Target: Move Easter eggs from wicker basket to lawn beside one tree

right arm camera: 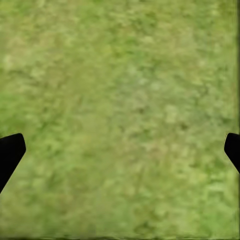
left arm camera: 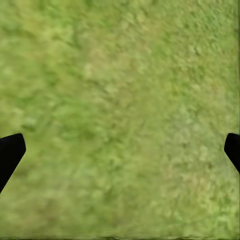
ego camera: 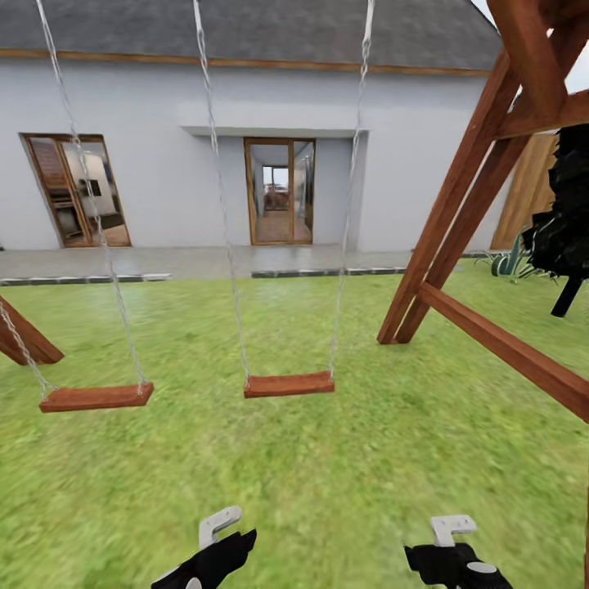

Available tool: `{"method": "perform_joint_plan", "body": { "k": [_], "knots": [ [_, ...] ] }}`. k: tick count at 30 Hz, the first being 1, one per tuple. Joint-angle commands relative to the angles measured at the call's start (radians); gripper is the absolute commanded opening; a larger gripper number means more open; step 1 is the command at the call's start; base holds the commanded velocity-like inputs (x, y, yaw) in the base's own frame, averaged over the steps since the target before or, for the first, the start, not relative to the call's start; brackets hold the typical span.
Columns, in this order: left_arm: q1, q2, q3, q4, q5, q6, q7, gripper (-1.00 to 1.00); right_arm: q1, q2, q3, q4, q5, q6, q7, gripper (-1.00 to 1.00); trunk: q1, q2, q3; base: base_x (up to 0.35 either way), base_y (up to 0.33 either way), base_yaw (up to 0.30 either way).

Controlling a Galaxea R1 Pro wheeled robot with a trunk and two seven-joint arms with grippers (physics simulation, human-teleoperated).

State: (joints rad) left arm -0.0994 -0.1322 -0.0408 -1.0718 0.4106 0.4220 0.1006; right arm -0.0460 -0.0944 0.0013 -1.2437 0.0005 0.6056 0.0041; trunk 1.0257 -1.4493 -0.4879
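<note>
Both arms hang low at the front of the robot over the lawn, the left gripper and right gripper held side by side, pointing down at bare grass. In each wrist view the two dark fingertips sit at opposite edges with only grass between, so both sets of jaws stand wide apart and empty. Ahead stand a wooden swing set with two hanging seats and a white house beyond a paved strip.

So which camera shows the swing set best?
The head view: it shows the swing set's two wooden seats on chains and its slanted frame over the lawn. Both wrist views show just grass between dark fingertips, nothing of the swings.
</note>
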Motion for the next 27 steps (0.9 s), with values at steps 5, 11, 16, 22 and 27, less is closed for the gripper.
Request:
{"method": "perform_joint_plan", "body": {
  "k": [5,11,16,22,27],
  "knots": [
    [0.000,0.000,-0.003,-0.006,0.012,0.002,0.011,1.00,-0.001,0.003,0.001,-0.013,-0.003,0.007,0.000,1.00,-0.001,-0.001,-0.002,-0.341,-0.017,-0.033],
    [0.000,0.002,-0.004,-0.006,0.013,0.000,0.008,1.00,-0.003,0.002,0.003,-0.029,-0.012,0.027,0.002,1.00,-0.001,-0.001,-0.002,-0.138,-0.002,0.164],
    [0.001,0.007,0.007,-0.010,0.012,-0.001,0.007,1.00,-0.006,0.012,0.082,-0.262,-0.014,0.220,0.002,1.00,-0.001,-0.001,-0.004,-0.006,0.000,0.194],
    [0.006,0.008,0.046,-0.012,0.012,-0.003,0.007,1.00,-0.006,0.011,0.128,-0.267,-0.009,0.226,0.001,1.00,-0.001,-0.001,-0.007,0.000,0.000,0.264],
    [0.008,0.007,0.058,-0.013,0.012,-0.003,0.008,1.00,-0.006,0.011,0.142,-0.266,-0.008,0.227,0.000,1.00,-0.001,-0.001,-0.010,0.000,0.000,0.271]
  ]
}}
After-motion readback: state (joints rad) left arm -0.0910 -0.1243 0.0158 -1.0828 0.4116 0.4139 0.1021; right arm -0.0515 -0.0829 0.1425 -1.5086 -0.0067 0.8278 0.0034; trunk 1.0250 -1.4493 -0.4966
